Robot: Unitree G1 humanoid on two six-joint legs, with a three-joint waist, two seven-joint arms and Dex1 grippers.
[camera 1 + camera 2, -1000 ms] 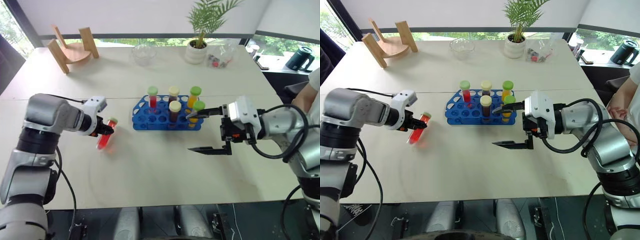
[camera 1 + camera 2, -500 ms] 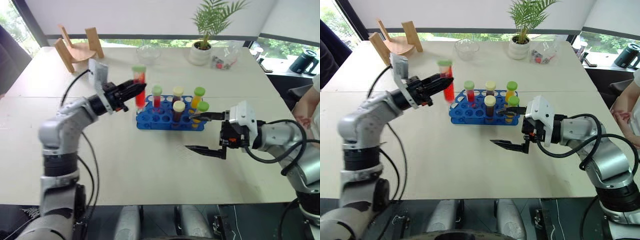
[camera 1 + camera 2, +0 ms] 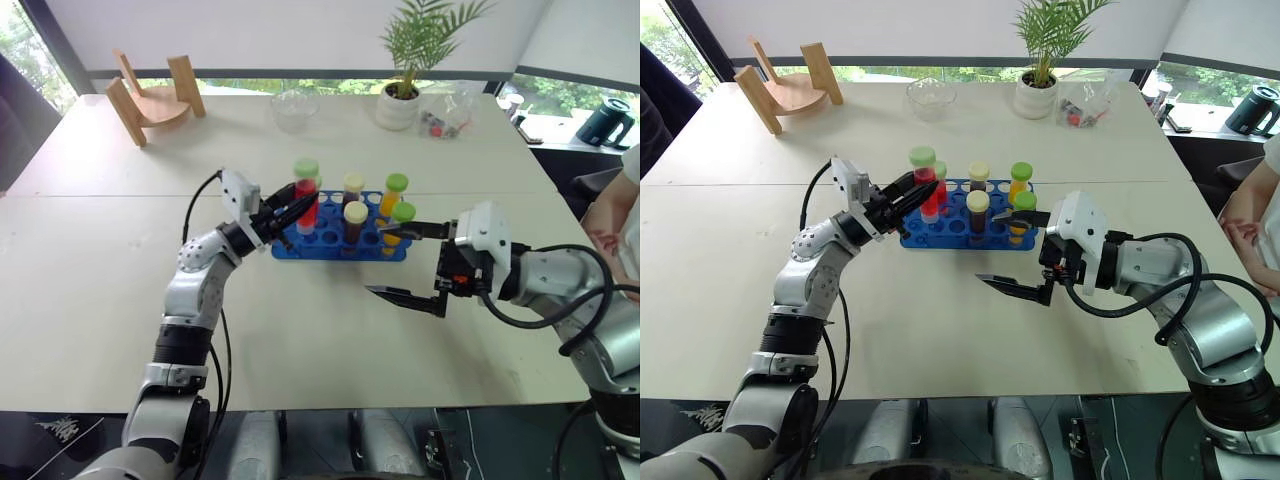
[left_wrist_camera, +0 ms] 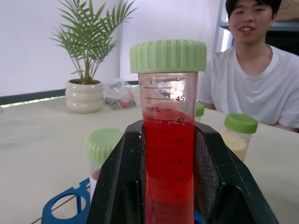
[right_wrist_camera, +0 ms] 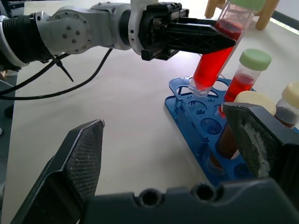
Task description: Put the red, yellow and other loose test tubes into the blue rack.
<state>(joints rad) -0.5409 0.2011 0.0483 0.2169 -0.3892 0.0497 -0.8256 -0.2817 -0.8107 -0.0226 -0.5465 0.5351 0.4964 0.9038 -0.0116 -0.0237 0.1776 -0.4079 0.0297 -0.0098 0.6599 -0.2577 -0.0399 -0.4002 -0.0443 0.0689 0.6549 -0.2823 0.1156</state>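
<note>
A red test tube (image 3: 305, 196) with a green cap leans slightly in my shut left gripper (image 3: 290, 208), its black fingers (image 4: 117, 186) clamping the tube's upper middle. Its bottom tip (image 5: 198, 87) sits at a hole at the left end of the blue rack (image 3: 312, 241). The rack holds several capped tubes: one red, two brown (image 3: 354, 219) and two orange (image 3: 400, 218). To the right of the rack my right gripper (image 3: 408, 264) hangs open above the table, nothing between its fingers (image 5: 79, 163).
At the table's far side stand a wooden stand (image 3: 150, 95), a glass bowl (image 3: 295, 105), a potted plant (image 3: 400, 100) and a plastic bag (image 3: 440, 115). A person (image 4: 252, 84) in a white shirt sits at the right edge.
My left arm swung the red tube from low over the left of the table, up and right to the rack's left end, turning it nearly upright. The right gripper stayed put, still open.
</note>
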